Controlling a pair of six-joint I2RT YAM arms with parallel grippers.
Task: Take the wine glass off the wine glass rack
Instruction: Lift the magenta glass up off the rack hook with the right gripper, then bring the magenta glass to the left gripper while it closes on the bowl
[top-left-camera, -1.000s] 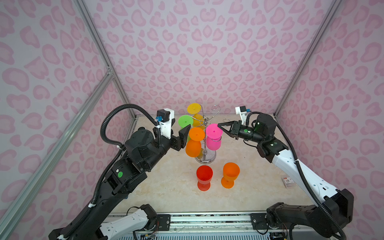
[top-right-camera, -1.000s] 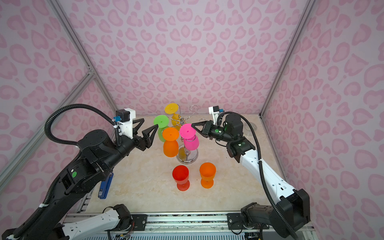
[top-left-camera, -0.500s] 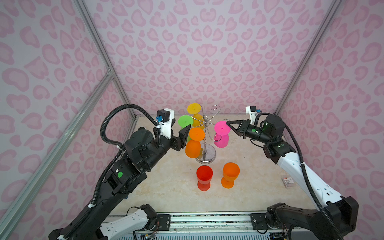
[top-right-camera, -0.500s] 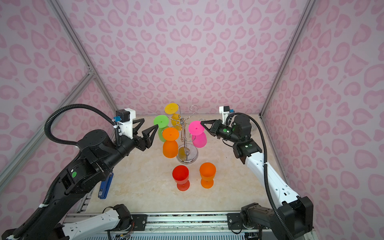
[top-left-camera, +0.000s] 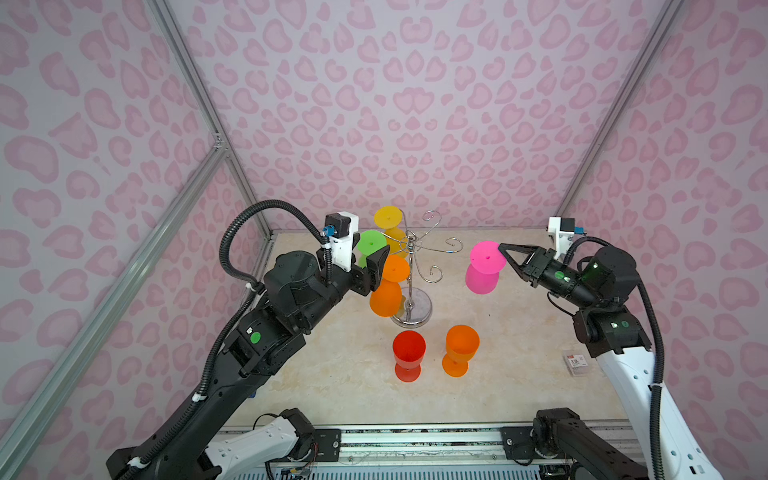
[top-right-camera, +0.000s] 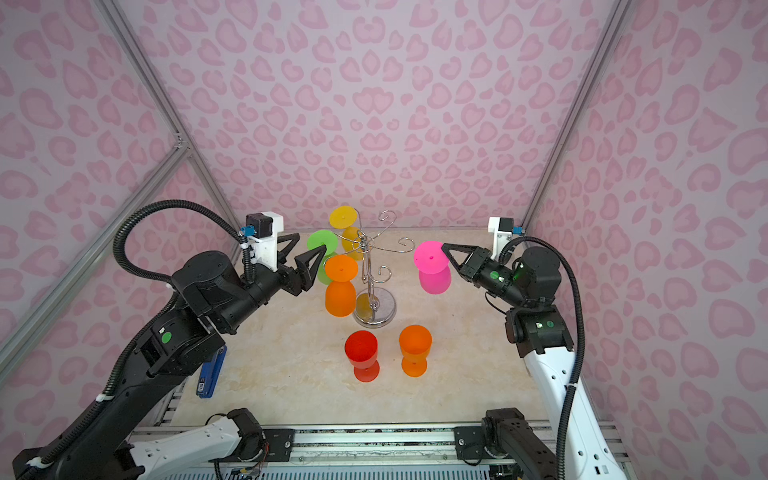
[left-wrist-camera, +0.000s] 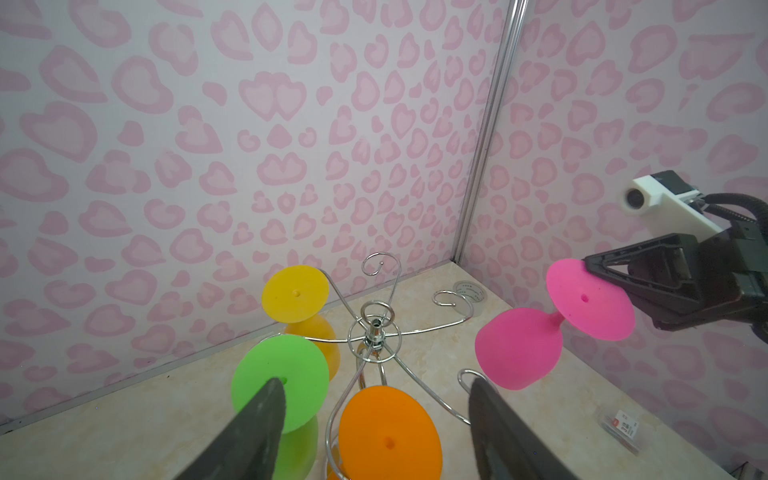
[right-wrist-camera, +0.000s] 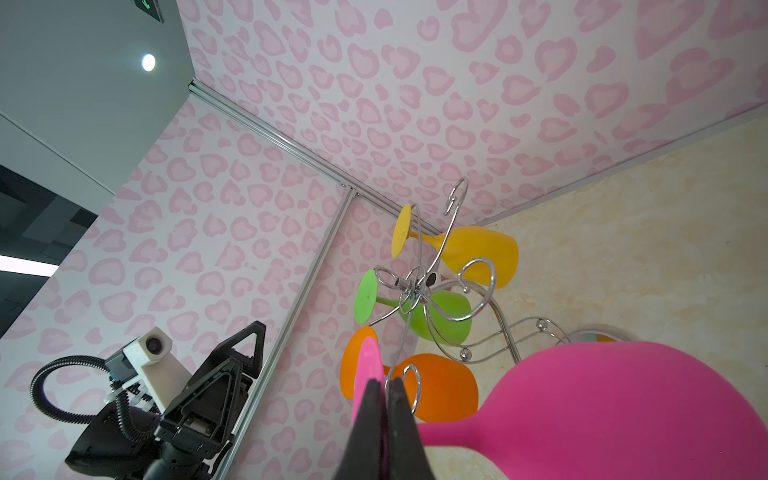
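Carrying surface: desk (top-left-camera: 332, 386), beige marbled stone-look top, matte. At centre stands the chrome wire wine glass rack (top-left-camera: 419, 308) on its round mirror-like base. In front of the base, near it but apart: red plastic wine glass (top-left-camera: 409, 353) and orange plastic wine glass (top-left-camera: 461, 347), both upright, side by side, not touching. Right edge: small clear box with red-and-white label (top-left-camera: 575, 365), lying flat. Back right corner: flat pale round disc (left-wrist-camera: 469, 291). Left edge: blue oblong object (top-right-camera: 211, 372), partly hidden; cannot tell whether it is on the desk or beside it.
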